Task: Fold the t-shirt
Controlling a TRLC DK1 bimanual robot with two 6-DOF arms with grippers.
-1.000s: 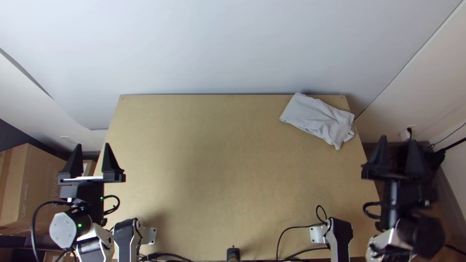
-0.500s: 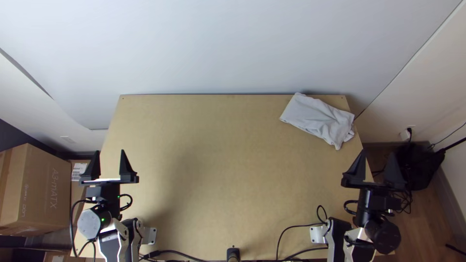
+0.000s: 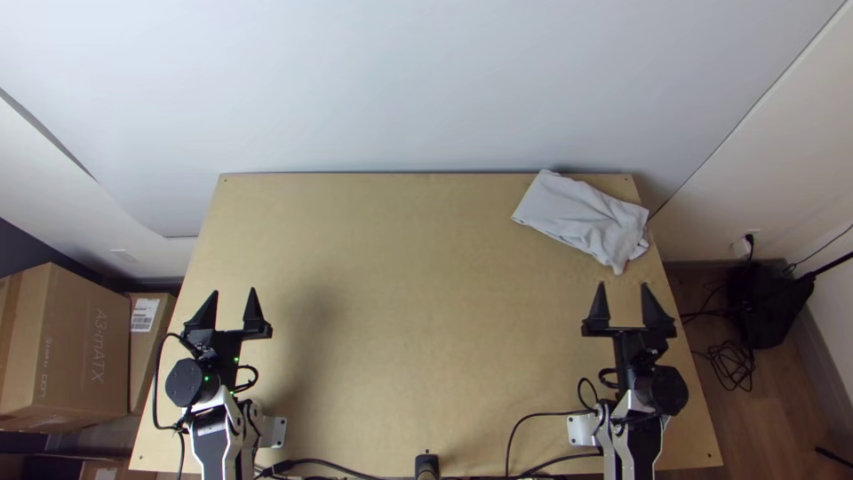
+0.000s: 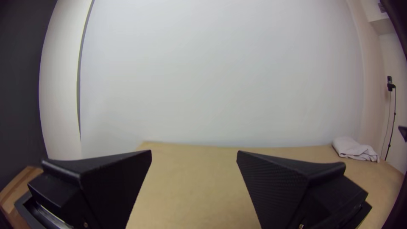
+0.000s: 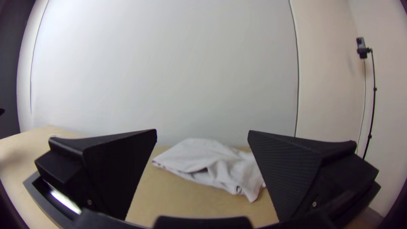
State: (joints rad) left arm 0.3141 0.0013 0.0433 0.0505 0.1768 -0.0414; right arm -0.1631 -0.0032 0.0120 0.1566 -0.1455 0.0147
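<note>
The pale grey t-shirt [image 3: 582, 220] lies as a folded, rumpled bundle at the table's far right corner; the right wrist view shows the shirt [image 5: 212, 163] with creases and a loose corner. Over the table's left side, my left gripper [image 3: 235, 307] stands open and empty. In the left wrist view, the left gripper [image 4: 194, 154] has its fingers wide apart. My right gripper [image 3: 623, 298] is open over the right side, nearer the arms' bases than the shirt and not touching it. Its wrist view shows the right gripper [image 5: 202, 133] holding nothing.
The wooden table [image 3: 426, 311] has bare surface between the two arms. Black cables [image 3: 533, 418] run along its near edge. A cardboard box [image 3: 67, 347] stands beyond the left side, a black bag [image 3: 769, 302] on the floor to the right. A pale wall [image 3: 426, 89] rises behind.
Both grippers have moved inward and toward the near edge, the left one rightward and the right one leftward from beyond the table's side. The shirt has stayed where it was.
</note>
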